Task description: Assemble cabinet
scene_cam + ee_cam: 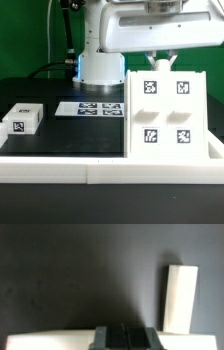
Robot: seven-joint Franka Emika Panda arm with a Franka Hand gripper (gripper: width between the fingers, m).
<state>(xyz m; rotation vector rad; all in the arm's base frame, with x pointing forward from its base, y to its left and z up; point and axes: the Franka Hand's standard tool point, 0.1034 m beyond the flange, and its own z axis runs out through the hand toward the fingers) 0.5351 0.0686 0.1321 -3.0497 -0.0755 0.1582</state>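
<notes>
The cabinet (pixel 165 113) is a large white box standing upright at the exterior view's right, with four flat tags facing the camera. My gripper (pixel 160 61) is directly above it, fingertips at its top edge. In the wrist view the dark fingers (pixel 112 338) are pressed together with nothing visible between them, and the gripper (pixel 125 335) sits at a white surface (pixel 50 341) that is the cabinet's top. I cannot tell whether the tips touch it.
A small white tagged block (pixel 22 119) lies at the exterior view's left. The marker board (pixel 98 108) lies flat behind the middle. A white rail (pixel 60 164) runs along the front. A long white bar (pixel 180 297) lies on the dark table in the wrist view.
</notes>
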